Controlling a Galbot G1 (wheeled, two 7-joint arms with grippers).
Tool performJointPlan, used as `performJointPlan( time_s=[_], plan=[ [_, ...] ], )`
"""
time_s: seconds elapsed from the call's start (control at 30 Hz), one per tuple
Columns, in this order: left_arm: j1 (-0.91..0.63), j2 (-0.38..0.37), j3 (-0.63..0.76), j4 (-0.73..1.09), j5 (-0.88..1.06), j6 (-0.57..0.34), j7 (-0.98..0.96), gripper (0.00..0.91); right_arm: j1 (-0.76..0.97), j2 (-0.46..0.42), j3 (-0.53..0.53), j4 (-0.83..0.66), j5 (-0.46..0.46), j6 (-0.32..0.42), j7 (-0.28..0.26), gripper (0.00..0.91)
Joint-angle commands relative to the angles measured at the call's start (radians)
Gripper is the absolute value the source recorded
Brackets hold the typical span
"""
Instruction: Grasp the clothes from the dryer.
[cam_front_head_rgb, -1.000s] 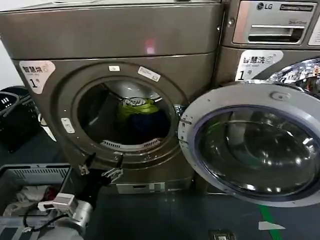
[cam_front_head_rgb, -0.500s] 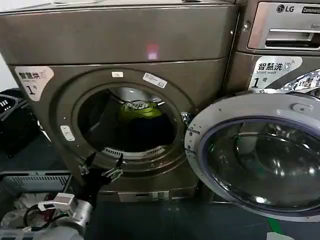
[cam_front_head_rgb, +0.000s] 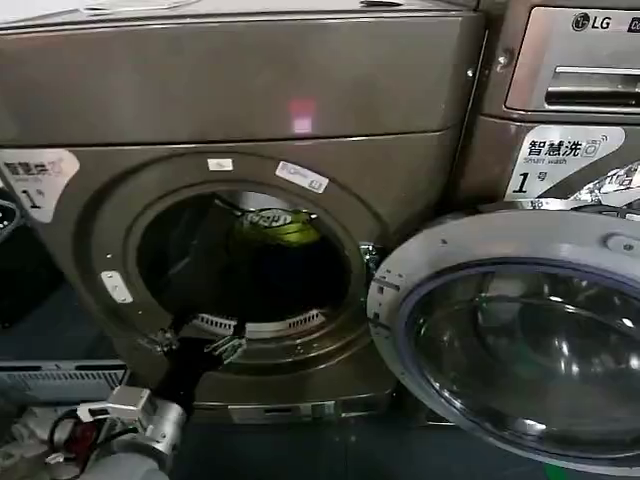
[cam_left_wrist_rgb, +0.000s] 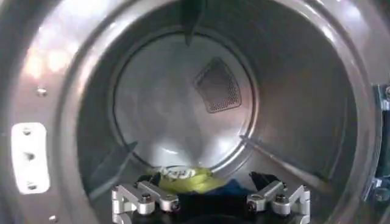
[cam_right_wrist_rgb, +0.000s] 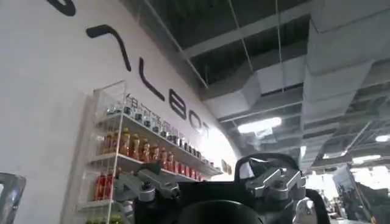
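The dryer (cam_front_head_rgb: 250, 90) stands with its round porthole open and its glass door (cam_front_head_rgb: 520, 350) swung out to the right. Deep in the drum lie the clothes: a yellow-green printed garment (cam_front_head_rgb: 275, 228) (cam_left_wrist_rgb: 183, 178) on top of a dark navy one (cam_front_head_rgb: 295, 270) (cam_left_wrist_rgb: 234, 185). My left gripper (cam_front_head_rgb: 195, 344) (cam_left_wrist_rgb: 210, 201) hovers at the porthole's lower rim, open, aimed into the drum, still short of the clothes and holding nothing. My right gripper (cam_right_wrist_rgb: 210, 185) is raised away from the machine, open and empty, facing a wall and ceiling.
An LG machine (cam_front_head_rgb: 570, 60) stands to the right, behind the open door. A grey basket (cam_front_head_rgb: 55, 380) with white and red cloths (cam_front_head_rgb: 70, 432) sits on the floor at lower left. The drum (cam_left_wrist_rgb: 183, 103) has ribs and a mesh vent (cam_left_wrist_rgb: 217, 85).
The head view has drawn closer to the dryer, so the porthole looks larger and the basket has slid toward the lower left corner. The left gripper stays at the porthole's lower rim.
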Motion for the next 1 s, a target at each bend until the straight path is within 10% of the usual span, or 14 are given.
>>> performJointPlan(
  time_s=[0.03, 1.0],
  plan=[
    [-0.025, 0.011, -0.002, 0.027, -0.003, -0.003, 0.0, 0.907, -0.001, -0.006, 0.016, 0.029, -0.013, -0.084, -0.027, 0.907],
    [-0.812, -0.042, 0.153, 0.913, 0.009, -0.144, -0.092, 0.907, -0.034, -0.003, 0.093, -0.014, 0.009, -0.038, -0.003, 0.907]
  ],
)
